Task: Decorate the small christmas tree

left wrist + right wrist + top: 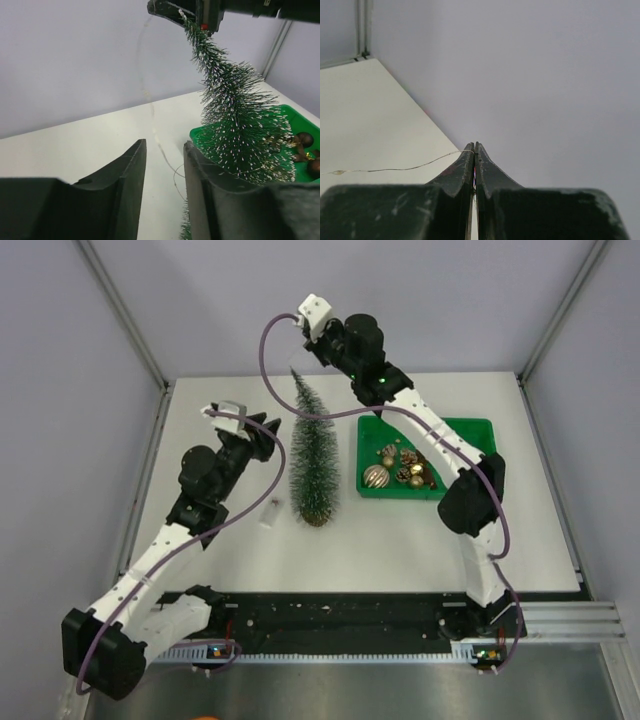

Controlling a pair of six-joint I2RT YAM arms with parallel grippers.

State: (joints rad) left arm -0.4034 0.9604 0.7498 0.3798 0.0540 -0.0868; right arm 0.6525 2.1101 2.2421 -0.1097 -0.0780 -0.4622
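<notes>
Small christmas tree (314, 455) is standing upright near the middle of the white table (400, 540), just left of a green tray (470, 428) that is holding gold and brown ornaments (378, 477); its brown base (316, 520) is only peeking out under the lowest bristles. The right gripper (474, 147) is hovering at the very tip of the tree with its jaws clenched tight, pinching a thin wire (395, 169) that is trailing out sideways from between the fingertips. In the left wrist view the same wire is looping down from the treetop towards the table, fading to a hairline that is hard to follow, and it is too fine to make out from above. The left gripper (164, 144) is held high beside the tree with its jaws parted and grasping nothing; its own fingers are cutting off the bottom of the tree in that view. The right arm is crossing over the near corner of the tray and hiding part of it. A small white object (268, 514) is lying on the table left of the base, too small to identify or to read any marking on
</notes>
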